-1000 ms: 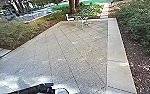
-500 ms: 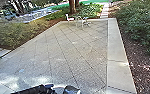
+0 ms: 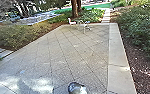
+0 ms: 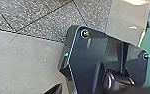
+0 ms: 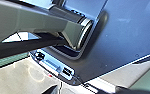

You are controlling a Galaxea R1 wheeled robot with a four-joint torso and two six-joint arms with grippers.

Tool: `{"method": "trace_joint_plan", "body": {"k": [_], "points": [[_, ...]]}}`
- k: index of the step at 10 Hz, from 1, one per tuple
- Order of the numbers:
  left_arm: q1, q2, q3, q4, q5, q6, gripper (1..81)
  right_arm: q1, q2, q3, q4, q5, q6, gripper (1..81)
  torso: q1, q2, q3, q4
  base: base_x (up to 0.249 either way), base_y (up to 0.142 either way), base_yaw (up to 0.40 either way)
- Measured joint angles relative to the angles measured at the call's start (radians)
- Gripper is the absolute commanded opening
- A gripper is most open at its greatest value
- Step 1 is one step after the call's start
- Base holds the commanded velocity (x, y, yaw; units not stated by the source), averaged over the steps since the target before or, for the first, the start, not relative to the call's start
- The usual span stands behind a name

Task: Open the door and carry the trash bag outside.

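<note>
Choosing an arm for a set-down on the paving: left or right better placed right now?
Left, tentatively: its wrist view takes in plenty of paving beside the robot's dark plate. In the right wrist view, plate and arm link cover more of the ground. I can't tell what either arm holds.

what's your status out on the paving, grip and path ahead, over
Grip state unclear, both sides; can't confirm hold on trash bag; outdoors, paving ahead, pale chair at its far end.
</note>
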Motion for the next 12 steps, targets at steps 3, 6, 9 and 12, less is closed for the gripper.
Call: {"method": "trace_joint_plan", "body": {"k": [3, 6, 9, 12], "points": [[0.217, 0.086, -0.077, 0.007, -0.108, 0.136, 81.1, -0.004, 0.008, -0.001, 0.000, -0.002, 0.001, 81.1, -0.001, -0.001, 0.074, -0.028, 0.000, 0.000, 0.000], [0.313, 0.153, -0.104, 0.011, -0.197, 0.222, 81.1, -0.008, 0.020, 0.001, 0.000, 0.001, 0.002, 81.1, -0.002, -0.002, 0.153, -0.106, 0.000, 0.000, 0.000], [0.366, 0.203, -0.177, 0.062, -0.242, 0.229, 81.1, -0.014, 0.030, 0.006, 0.001, 0.002, 0.004, 81.1, -0.003, -0.003, 0.224, -0.180, 0.000, 0.000, 0.000], [0.437, 0.250, -0.227, 0.120, -0.335, 0.229, 81.1, -0.024, 0.031, 0.008, 0.001, 0.002, 0.004, 81.1, -0.005, -0.003, 0.238, -0.200, 0.000, 0.000, 0.000]]}}
